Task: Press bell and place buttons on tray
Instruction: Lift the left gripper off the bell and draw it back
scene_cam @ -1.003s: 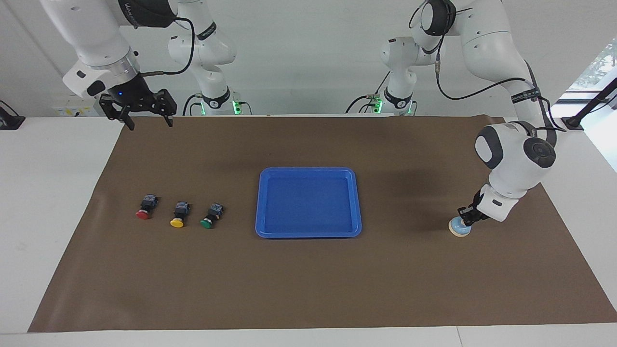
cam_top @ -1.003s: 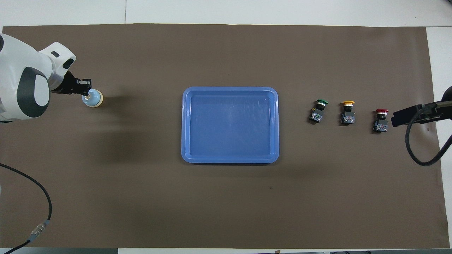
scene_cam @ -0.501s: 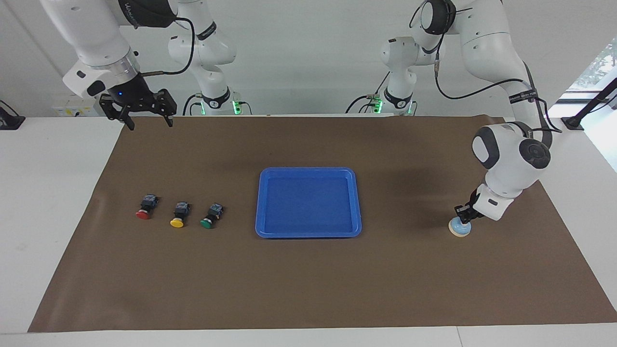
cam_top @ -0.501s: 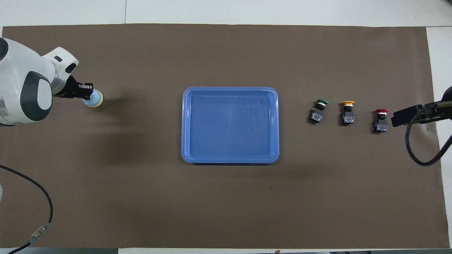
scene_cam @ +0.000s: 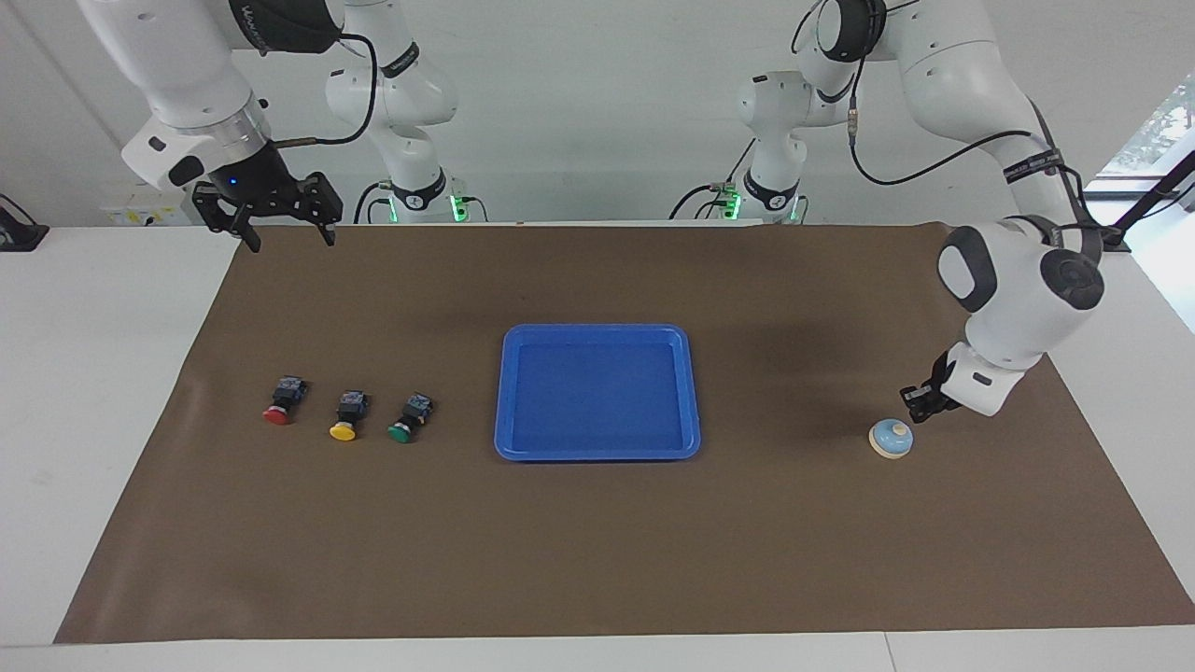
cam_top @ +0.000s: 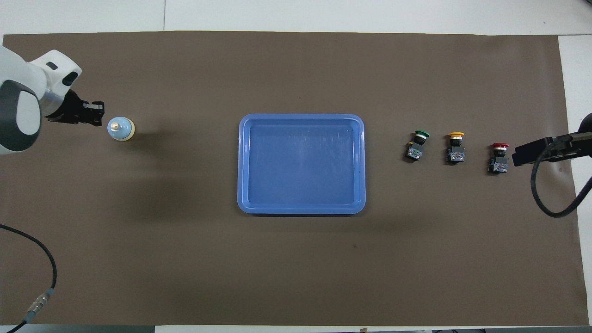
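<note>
Toward the left arm's end of the table sits the bell (scene_cam: 891,440) (cam_top: 120,128), upright on the brown mat (scene_cam: 597,560) (cam_top: 296,268), its cream knob uncovered and nothing touching it. Just beside the bell, raised a little above the mat, hangs the left hand (scene_cam: 916,402) (cam_top: 95,113), tilted down toward the bell but clear of it; its fingers are pressed together.

Well apart from the bell, at the middle of the mat, lies the tray (scene_cam: 693,392) (cam_top: 300,210), with nothing in it. Past the tray from the bell, toward the right arm's end, the three buttons lie in a row on the mat (none touching another): the green button (scene_cam: 407,419) (cam_top: 417,144) closest to the tray, then the yellow button (scene_cam: 346,417) (cam_top: 455,147), then the red button (scene_cam: 281,401) (cam_top: 498,157). Each lies on its side, its round cap pointing away from the robots.

Over the mat's end on the right arm's side, far from the bell, the right hand (scene_cam: 288,235) waits up in the air, its fingers spread wide and holding nothing.
</note>
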`<state>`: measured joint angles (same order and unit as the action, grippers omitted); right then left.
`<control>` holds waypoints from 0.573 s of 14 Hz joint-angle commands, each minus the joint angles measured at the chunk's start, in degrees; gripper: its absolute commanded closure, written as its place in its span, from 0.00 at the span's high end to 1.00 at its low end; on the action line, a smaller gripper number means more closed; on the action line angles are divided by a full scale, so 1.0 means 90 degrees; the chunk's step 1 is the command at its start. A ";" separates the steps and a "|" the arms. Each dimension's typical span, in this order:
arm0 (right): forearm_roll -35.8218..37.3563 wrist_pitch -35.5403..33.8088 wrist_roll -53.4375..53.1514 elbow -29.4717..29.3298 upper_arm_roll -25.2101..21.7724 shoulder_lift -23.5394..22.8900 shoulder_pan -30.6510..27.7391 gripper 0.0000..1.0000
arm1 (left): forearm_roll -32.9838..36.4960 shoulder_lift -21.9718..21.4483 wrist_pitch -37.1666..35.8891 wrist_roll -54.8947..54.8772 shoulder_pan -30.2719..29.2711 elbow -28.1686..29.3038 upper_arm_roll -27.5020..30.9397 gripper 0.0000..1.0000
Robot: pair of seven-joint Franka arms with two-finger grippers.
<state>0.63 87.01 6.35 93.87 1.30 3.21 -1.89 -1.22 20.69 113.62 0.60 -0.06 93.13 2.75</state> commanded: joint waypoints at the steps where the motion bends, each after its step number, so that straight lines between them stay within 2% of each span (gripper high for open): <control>1: -0.0060 -0.0001 0.0018 0.0068 0.0061 0.0063 -0.0015 1.00 | 0.0038 -0.0764 -0.0534 -0.0017 -0.0072 0.0004 -0.0013 0.10; 2: -0.0060 0.0058 -0.0166 0.0174 0.0080 0.0121 -0.0005 1.00 | 0.0028 -0.0950 -0.0651 -0.0008 -0.0062 0.0004 -0.0013 0.32; 3: -0.0060 0.0290 -0.0439 0.0330 0.0109 0.0170 0.0005 1.00 | 0.0028 -0.1184 -0.0739 -0.0008 -0.0062 0.0043 -0.0003 0.63; 4: -0.0060 0.0563 -0.0635 0.0535 0.0129 0.0258 0.0083 1.00 | 0.0038 -0.1360 -0.0798 -0.0017 -0.0052 0.0091 -0.0003 1.00; 8: -0.0060 0.1218 -0.1503 0.1198 0.0129 0.0297 0.0531 1.00 | 0.0028 -0.1956 -0.1461 -0.0008 0.0026 0.0092 -0.0023 1.00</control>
<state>0.52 94.03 -3.31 99.27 2.18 3.83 1.60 -1.22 6.12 102.85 0.57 -0.34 92.17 2.44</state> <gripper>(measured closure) 0.000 0.401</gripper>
